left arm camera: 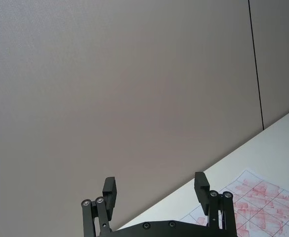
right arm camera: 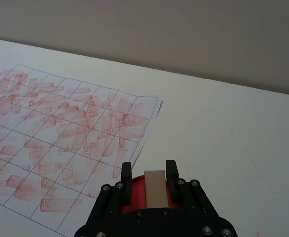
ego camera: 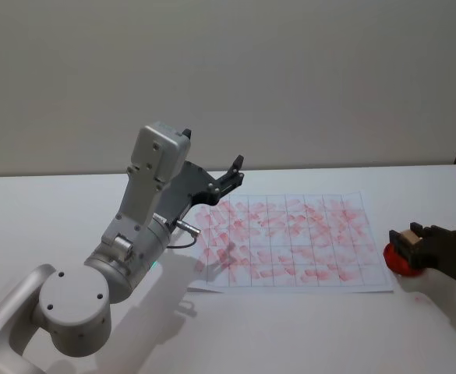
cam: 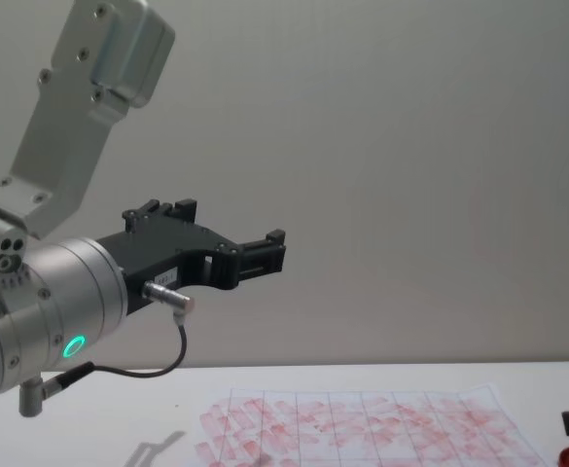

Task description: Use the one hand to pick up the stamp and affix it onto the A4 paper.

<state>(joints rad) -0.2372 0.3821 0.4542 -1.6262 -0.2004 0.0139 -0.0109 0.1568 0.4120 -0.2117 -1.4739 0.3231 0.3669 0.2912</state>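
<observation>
The stamp (right arm camera: 155, 188), a small tan wooden block, sits between the fingers of my right gripper (right arm camera: 149, 168), which is opening. In the head view the stamp (ego camera: 406, 236) and the right gripper (ego camera: 409, 241) are at the table's right, just over a flat red disc (ego camera: 397, 264). The A4 paper (ego camera: 290, 243) lies mid-table, its grid crowded with red prints, left of the stamp. My left gripper (ego camera: 234, 173) is raised above the paper's far left corner, and the left wrist view shows this left gripper (left arm camera: 154, 183) open with nothing in it.
The red disc (right arm camera: 136, 195) lies a short way off the paper's (right arm camera: 60, 133) right edge. The left arm's silver wrist with a green light (cam: 70, 292) hangs high over the table's left. A grey wall stands behind the table.
</observation>
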